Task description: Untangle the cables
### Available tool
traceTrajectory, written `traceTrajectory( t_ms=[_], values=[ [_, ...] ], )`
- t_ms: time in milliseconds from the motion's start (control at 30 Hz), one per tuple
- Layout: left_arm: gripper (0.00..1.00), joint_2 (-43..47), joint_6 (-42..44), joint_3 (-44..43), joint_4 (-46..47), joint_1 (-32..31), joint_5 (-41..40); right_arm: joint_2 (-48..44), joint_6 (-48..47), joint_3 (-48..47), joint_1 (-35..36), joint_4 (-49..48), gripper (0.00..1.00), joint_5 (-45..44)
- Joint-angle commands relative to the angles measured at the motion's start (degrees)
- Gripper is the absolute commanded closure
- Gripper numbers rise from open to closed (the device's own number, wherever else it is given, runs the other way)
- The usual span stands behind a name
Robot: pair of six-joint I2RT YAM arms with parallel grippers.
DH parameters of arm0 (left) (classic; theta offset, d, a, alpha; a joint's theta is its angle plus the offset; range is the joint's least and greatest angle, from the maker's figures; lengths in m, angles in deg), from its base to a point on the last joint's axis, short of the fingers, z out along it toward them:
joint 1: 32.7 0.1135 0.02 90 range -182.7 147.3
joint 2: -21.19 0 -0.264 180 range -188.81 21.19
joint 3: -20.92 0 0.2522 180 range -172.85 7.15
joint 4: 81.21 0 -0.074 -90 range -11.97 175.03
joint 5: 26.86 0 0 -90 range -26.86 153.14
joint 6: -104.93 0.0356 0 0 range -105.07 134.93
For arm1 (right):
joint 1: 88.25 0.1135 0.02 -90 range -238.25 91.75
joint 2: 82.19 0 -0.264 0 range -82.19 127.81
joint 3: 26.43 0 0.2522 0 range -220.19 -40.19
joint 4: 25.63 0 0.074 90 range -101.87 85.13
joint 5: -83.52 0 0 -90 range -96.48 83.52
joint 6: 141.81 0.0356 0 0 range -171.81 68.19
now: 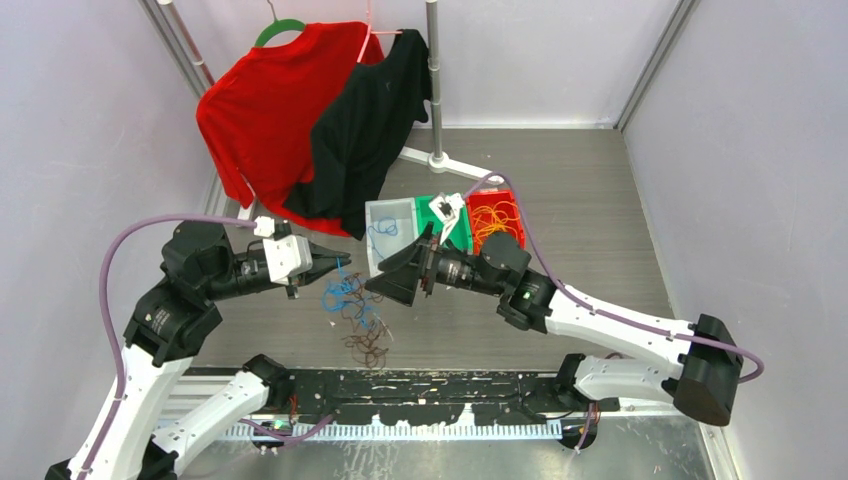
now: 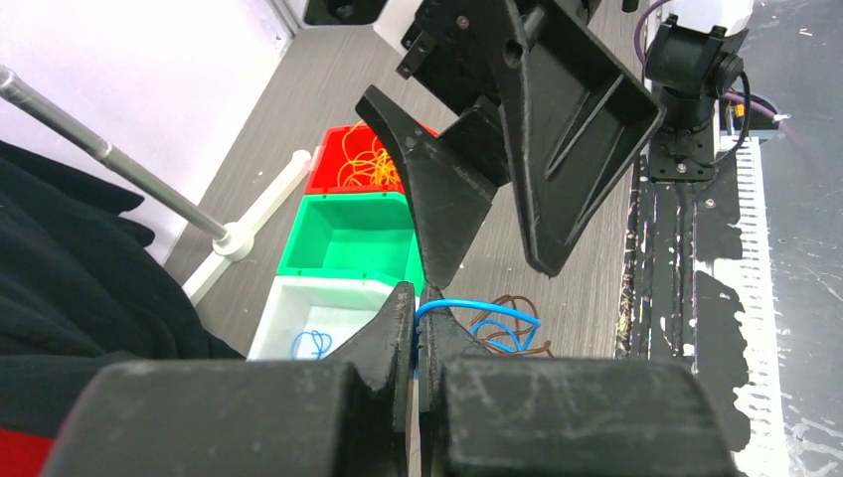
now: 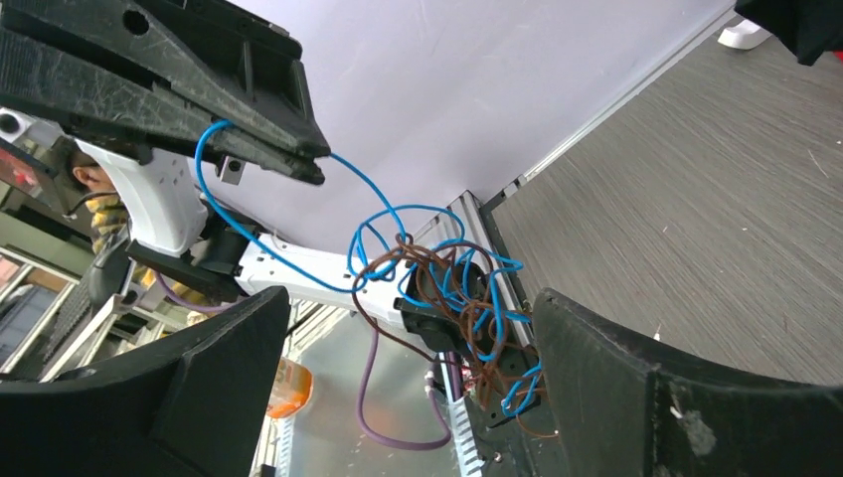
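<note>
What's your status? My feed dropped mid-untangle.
Left gripper shut on blue cable. Right gripper open, jaws wide, facing the tangle. Blue knotted with brown cable, hanging. Nothing in between.

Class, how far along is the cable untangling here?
Done: orange cables lie in the red bin, one blue cable in the white bin. In hand: the left gripper is shut on a blue strand; the right gripper is open beside it. Left: that strand and brown cables are knotted together.
</note>
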Motion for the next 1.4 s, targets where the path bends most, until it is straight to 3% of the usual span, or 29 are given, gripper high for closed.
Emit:
traceTrajectory(
  t_ms=[0,367,633,1000,1367],
  values=[
    [1.0,0.2,-0.6,-2.0,3.4,0.2,0.7,3.0,-0.2,-7.0,0.1,2.6,0.04,1.9],
    [1.0,-0.2,-0.8,-2.3,3.4,0.2,0.7,13.6,-1.4,-15.0,2.9,2.3,0.04,-0.5],
    [1.0,-1.4,-2.5,-5.3,3.8,0.2,1.0,19.9,-3.1,-16.1,3.1,5.6,0.1,-13.8],
    [1.0,-4.4,-8.1,-16.7,4.0,0.2,1.8,24.5,-1.8,-5.0,2.5,-0.2,0.09,-18.5],
    [1.0,-9.0,-3.6,-27.4,6.8,0.2,-0.3,26.9,-1.0,0.1,2.5,0.5,0.1,-23.1]
  ],
)
